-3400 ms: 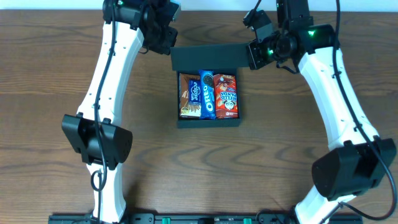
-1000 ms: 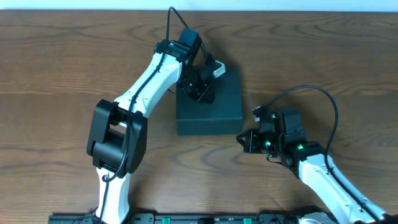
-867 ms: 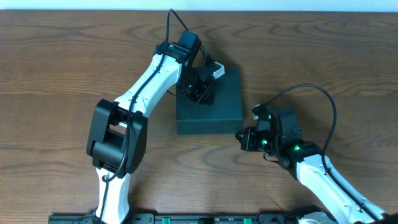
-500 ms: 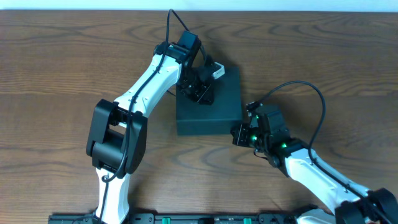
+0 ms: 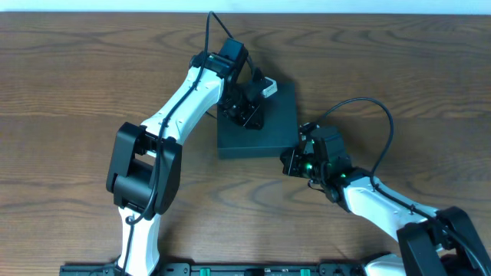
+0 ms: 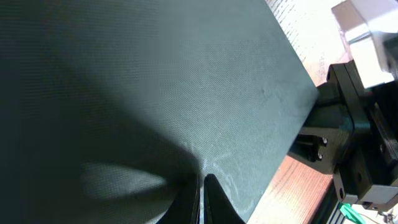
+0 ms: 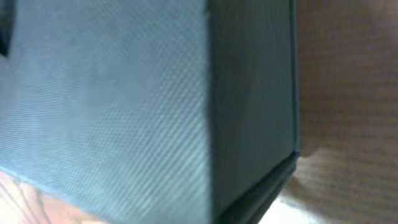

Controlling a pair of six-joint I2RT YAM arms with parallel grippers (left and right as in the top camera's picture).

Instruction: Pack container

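Container (image 5: 270, 132) lid down, left jaws atop it, right jaws at corner

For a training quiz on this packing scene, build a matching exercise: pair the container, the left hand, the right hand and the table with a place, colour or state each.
Things:
1. container
2. left hand
3. right hand
4. table

Place, colour or state:
A. brown wood
B. shut, tips down on the dark top surface
C. closed, dark teal
D. shut, beside the box corner nearest the right arm

Pairs: 1-C; 2-B; 3-D; 4-A
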